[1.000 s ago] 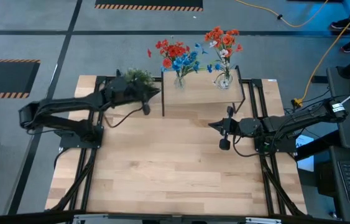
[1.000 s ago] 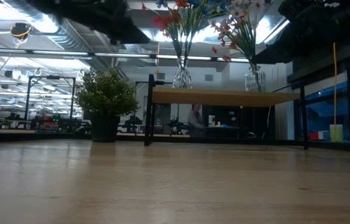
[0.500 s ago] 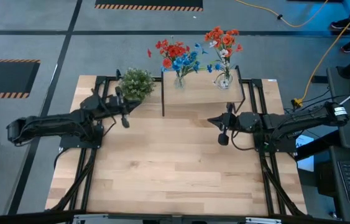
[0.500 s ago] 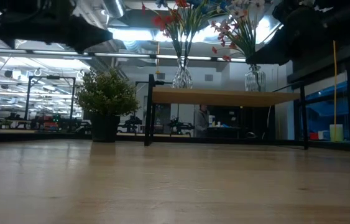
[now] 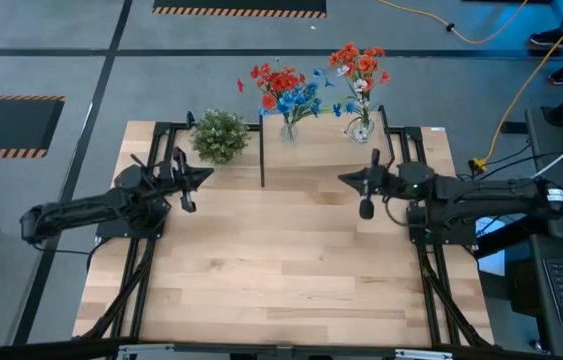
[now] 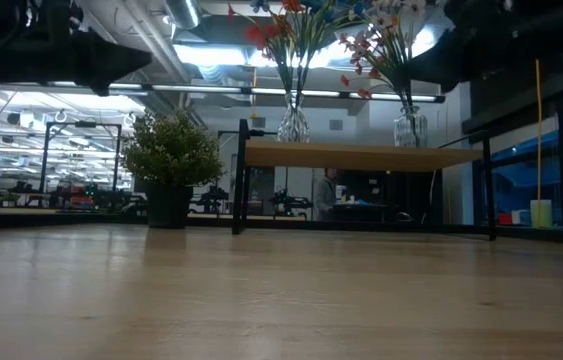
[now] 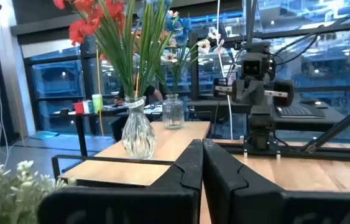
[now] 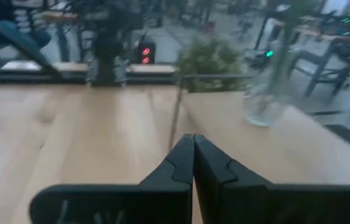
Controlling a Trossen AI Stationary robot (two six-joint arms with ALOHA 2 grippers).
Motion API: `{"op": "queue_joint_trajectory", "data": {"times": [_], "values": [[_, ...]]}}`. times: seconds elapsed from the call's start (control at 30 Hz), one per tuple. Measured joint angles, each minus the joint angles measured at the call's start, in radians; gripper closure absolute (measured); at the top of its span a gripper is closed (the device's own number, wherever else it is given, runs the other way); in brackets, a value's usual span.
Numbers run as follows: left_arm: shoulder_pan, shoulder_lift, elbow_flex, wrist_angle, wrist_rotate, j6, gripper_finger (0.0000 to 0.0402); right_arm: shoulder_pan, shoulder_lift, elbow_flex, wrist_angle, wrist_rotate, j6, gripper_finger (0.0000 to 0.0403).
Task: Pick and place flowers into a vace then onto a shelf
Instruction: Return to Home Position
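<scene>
Two clear glass vases stand on the shelf (image 5: 326, 150) at the table's far edge. The left vase (image 5: 288, 130) holds red and blue flowers (image 5: 286, 88); the right vase (image 5: 360, 128) holds red-orange and pale flowers (image 5: 358, 65). The low view shows the shelf (image 6: 361, 156) and both vases (image 6: 293, 122) (image 6: 409, 127) on it. My left gripper (image 5: 204, 174) hangs shut above the table, near and left of the shelf; its wrist view shows shut fingers (image 7: 201, 146) facing a vase (image 7: 138, 134). My right gripper (image 5: 343, 178) is shut (image 8: 193, 140), in front of the shelf's right part.
A bushy green-white potted plant (image 5: 219, 135) stands on the table just left of the shelf, close to my left gripper. The shelf's black legs (image 5: 262, 160) rise from the tabletop. Bare wooden tabletop (image 5: 281, 260) lies toward the near edge.
My left gripper has drawn back from over the potted plant beside the shelf, toward the table's left and near edges, uncovering the plant. My right gripper has shifted a little toward the far edge. Vases and flowers have stayed in place.
</scene>
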Motion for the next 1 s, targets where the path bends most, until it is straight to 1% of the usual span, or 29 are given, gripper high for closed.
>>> {"op": "queue_joint_trajectory", "data": {"times": [0.13, 0.2, 0.33, 0.57, 0.67, 0.73, 0.83, 1.0], "values": [[0.000, -0.060, -0.001, -0.071, -0.026, 0.005, 0.0400, -0.049, -0.101, -0.029, -0.025, 0.000, -0.001, 0.0396], [0.000, -0.083, -0.001, -0.111, -0.031, 0.012, 0.0400, -0.063, -0.161, -0.031, -0.074, -0.005, -0.001, 0.0396], [0.000, -0.115, -0.001, -0.175, -0.074, 0.026, 0.0399, -0.072, -0.277, -0.031, -0.176, -0.047, 0.003, 0.0396], [0.000, -0.125, -0.002, -0.180, -0.077, 0.025, 0.0399, -0.072, -0.469, -0.031, -0.309, -0.054, 0.006, 0.0396], [0.000, -0.125, -0.040, -0.124, -0.077, 0.026, 0.0400, -0.072, -0.533, -0.031, -0.342, -0.054, 0.006, 0.0396], [0.000, -0.125, -0.046, -0.119, -0.083, 0.044, 0.0400, -0.072, -0.564, -0.031, -0.364, -0.054, 0.012, 0.0396], [0.000, -0.125, -0.046, -0.113, -0.086, 0.048, 0.0399, -0.071, -0.597, -0.056, -0.369, -0.054, 0.020, 0.0396], [0.000, -0.127, -0.046, -0.115, -0.088, 0.056, 0.0400, -0.071, -0.664, -0.157, -0.319, -0.053, 0.044, 0.0396]]}}
